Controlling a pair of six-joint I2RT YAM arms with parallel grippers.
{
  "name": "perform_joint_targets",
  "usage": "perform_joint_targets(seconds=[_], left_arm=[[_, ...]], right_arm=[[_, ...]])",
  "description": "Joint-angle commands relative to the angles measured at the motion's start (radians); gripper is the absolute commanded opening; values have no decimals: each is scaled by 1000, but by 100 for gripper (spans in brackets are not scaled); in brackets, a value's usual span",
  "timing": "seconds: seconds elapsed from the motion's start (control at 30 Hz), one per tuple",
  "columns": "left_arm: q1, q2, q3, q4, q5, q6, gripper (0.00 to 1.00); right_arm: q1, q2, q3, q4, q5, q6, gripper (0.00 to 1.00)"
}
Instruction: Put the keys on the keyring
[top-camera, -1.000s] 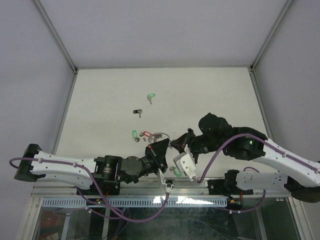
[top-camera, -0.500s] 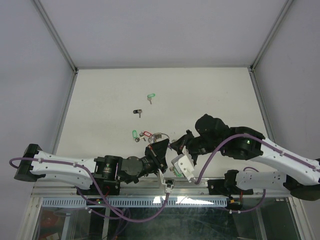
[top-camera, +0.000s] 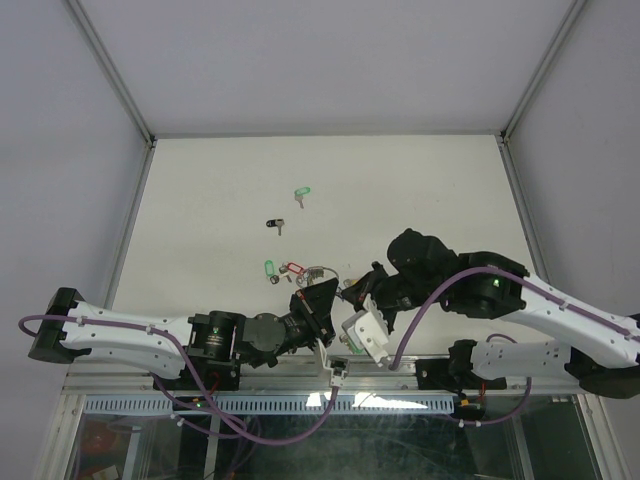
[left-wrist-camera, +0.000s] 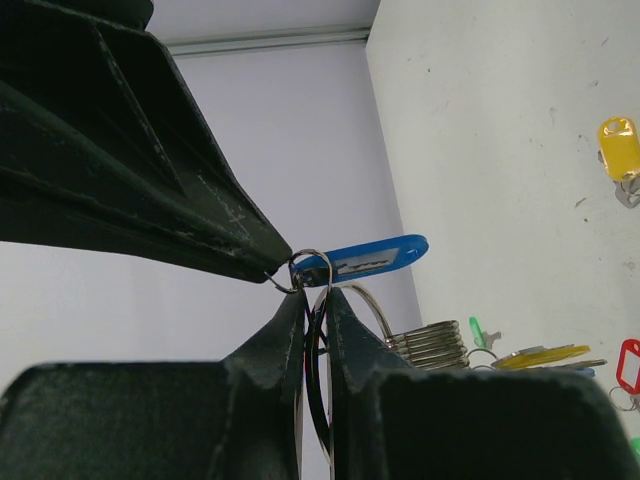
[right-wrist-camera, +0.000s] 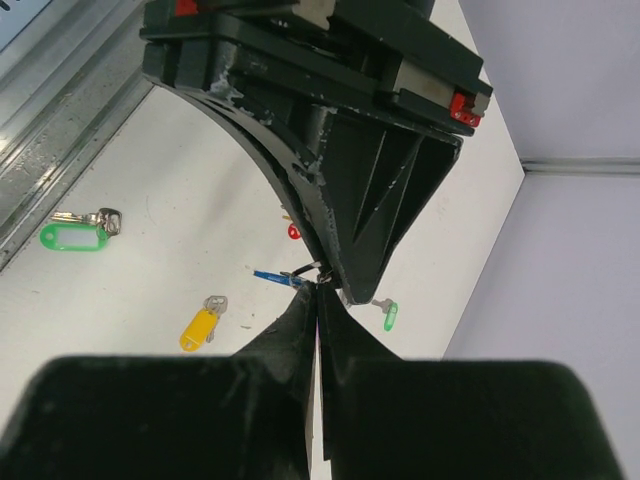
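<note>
the left gripper (left-wrist-camera: 316, 295) and right gripper (right-wrist-camera: 318, 290) meet tip to tip high above the near part of the white table (top-camera: 420, 180), close to the metal rail (right-wrist-camera: 60, 100) along its front edge.

the left gripper's fingers (left-wrist-camera: 270, 350) are clamped edge-on on the keyring (left-wrist-camera: 318, 345). its thin wire runs up through the narrow slit between them. a stack of small rings and tags (left-wrist-camera: 430, 345) hangs off the wire on the table side.

the blue-tagged key (left-wrist-camera: 365, 260) sits right at the fingertips. its small split ring (left-wrist-camera: 306, 267) touches both the left tips and the point of the right gripper, and its tag juts out level toward the table. the right gripper's fingers (right-wrist-camera: 290, 340) are pressed together on that small ring, with only a hairline seam between them.

the two grippers crowd each other here: the left gripper's body fills the top of the right wrist view.

beyond them the table runs back to the far wall, with side walls well away. a yellow-tagged key (right-wrist-camera: 200, 325) lies on the table near the meeting point. a green-tagged key (right-wrist-camera: 75, 235) lies just beside the rail. a red tag (top-camera: 291, 267) and another green tag (top-camera: 268, 268) lie near the left gripper. a black-tagged key (top-camera: 275, 224) and a further green one (top-camera: 302, 193) lie well apart, toward mid-table.
</note>
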Motion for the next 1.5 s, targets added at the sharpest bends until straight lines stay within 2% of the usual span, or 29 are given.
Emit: perform_joint_targets(seconds=[0.0, 0.6, 0.8, 1.03, 1.13, 1.27, 1.47], left_arm=[[-8, -13, 24, 54, -35, 8, 0], [-7, -12, 25, 48, -56, -8, 0], [-8, 0, 23, 76, -79, -20, 0], [-8, 9, 24, 127, -108, -73, 0], [-8, 11, 21, 138, -111, -90, 0], [-7, 11, 15, 166, -116, -120, 0], [-7, 18, -15, 267, -135, -145, 0]], right_arm=[[18, 0, 40, -38, -16, 32, 0], [52, -31, 25, -59, 1, 76, 0], [52, -61, -30, 44, -10, 129, 0], [52, -77, -77, 130, -58, 238, 11], [52, -88, -90, 165, -58, 297, 20], [52, -134, -115, 251, 1, 399, 30], [52, -211, -151, 377, 106, 611, 37]])
